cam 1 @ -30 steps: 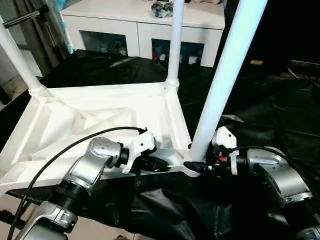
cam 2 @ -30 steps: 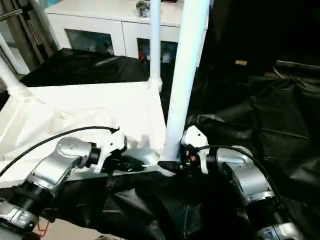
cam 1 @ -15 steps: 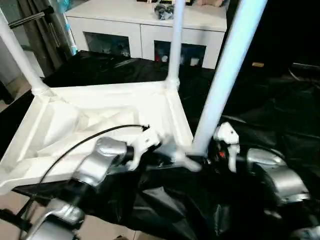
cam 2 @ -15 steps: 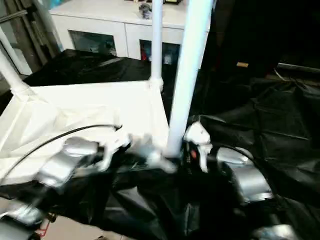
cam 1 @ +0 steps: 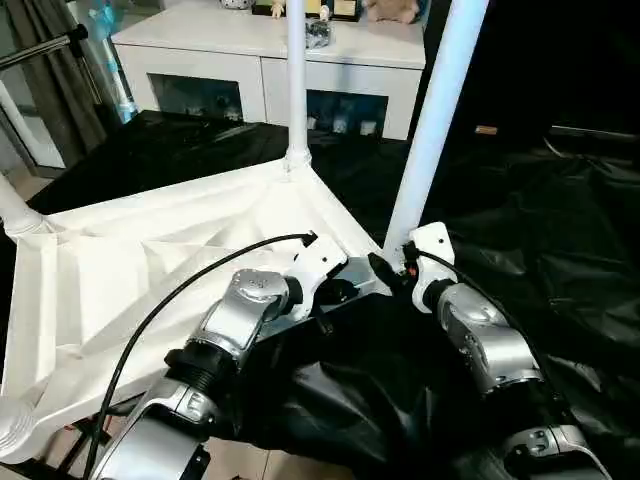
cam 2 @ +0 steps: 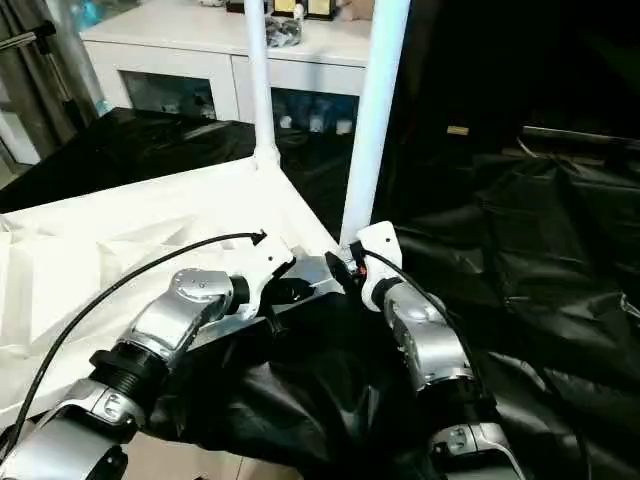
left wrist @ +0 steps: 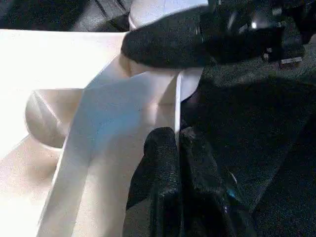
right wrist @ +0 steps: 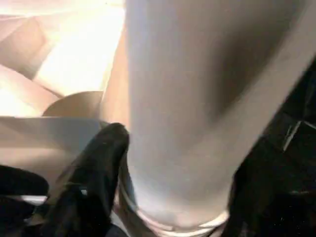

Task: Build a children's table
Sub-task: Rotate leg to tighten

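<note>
- Tabletop (cam 1: 150,270): white plastic, upside down on the black sheet (cam 1: 560,240), ribbed underside facing you. It fills the left half of your head view, its near-right corner at the centre.
- Far-left leg (cam 1: 15,210): white tube rising from the corner socket at 9 o'clock on the tabletop, cut off by the frame edge.
- Left gripper (left wrist: 177,143): at the tabletop's near edge, just left of the near-right corner. Its black fingers (left wrist: 160,163) are pinched together on the thin rim of the tabletop, as your left wrist view shows.
- Far leg (cam 1: 296,80): upright white tube seated in the far corner socket, at 12 o'clock from the left gripper.
- Near leg (cam 1: 435,120): white tube standing in the near-right corner socket, leaning slightly rightward toward its top.
- Right gripper (cam 1: 392,278): at the foot of the near leg, fingers partly open around the tube. One black finger (right wrist: 98,163) lies against the leg's side; I cannot tell whether the grip is firm.
- Cabinet (cam 1: 270,60): white, glass doors, at 12 o'clock beyond the sheet, small items on top.
</note>
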